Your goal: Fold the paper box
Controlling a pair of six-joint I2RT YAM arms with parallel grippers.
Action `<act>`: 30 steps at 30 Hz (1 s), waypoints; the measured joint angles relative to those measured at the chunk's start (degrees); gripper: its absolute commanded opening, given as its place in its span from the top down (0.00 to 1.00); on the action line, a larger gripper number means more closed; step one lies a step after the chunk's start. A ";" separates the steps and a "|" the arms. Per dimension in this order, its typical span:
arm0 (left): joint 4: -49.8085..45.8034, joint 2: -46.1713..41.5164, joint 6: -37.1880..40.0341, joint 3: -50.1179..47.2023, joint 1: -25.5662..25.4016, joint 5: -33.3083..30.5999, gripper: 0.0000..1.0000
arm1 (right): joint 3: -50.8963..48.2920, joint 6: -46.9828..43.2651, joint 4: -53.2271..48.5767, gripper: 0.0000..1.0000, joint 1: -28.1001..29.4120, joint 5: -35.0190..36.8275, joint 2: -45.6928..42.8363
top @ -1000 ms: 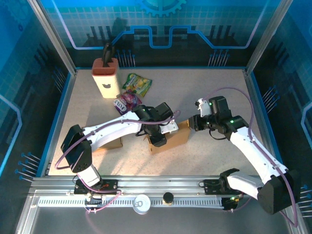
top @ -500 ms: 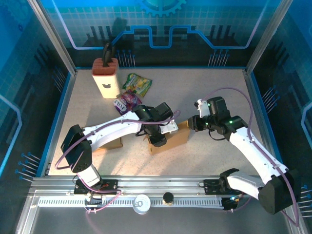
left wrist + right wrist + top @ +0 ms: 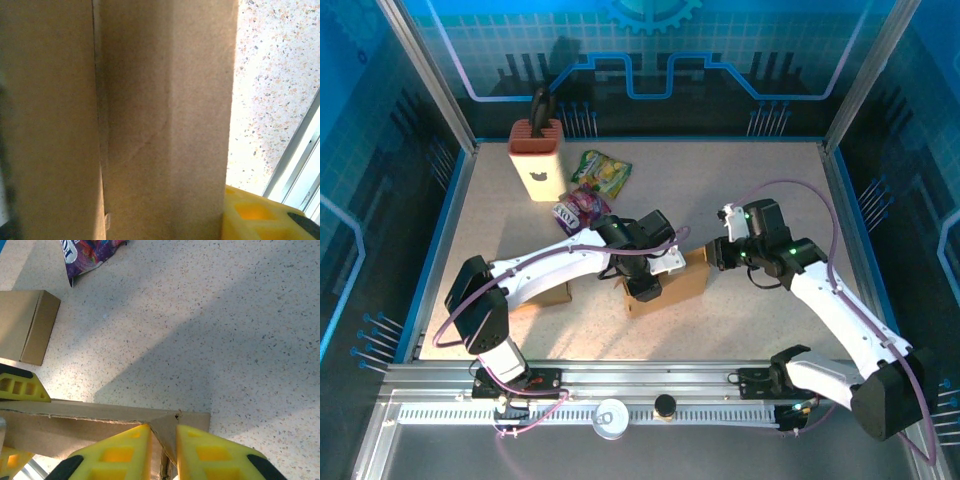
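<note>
Paper box (image 3: 685,283) sits near the centre of the table (image 3: 770,190), long side running left-right. Left gripper (image 3: 645,288) is down on its left half, part open around a box wall. The right wrist view shows its yellow fingers (image 3: 20,388) on either side of the cardboard panel. Right gripper (image 3: 164,452) is at the box's right end, fingers nearly together, pinching a corner flap between them. In the left wrist view the cardboard is right against the lens, with one yellow finger at bottom right. Small cardboard box (image 3: 27,325) lies to the left, apart from the main one. Knife block (image 3: 537,160), green snack bag (image 3: 601,172) and purple snack bag (image 3: 578,208) sit far left — well apart from the right gripper.
</note>
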 measured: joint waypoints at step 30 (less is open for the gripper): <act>0.11 -0.02 -0.07 0.00 0.94 0.61 0.52 | -7.63 5.66 6.36 1.00 11.69 18.43 -7.23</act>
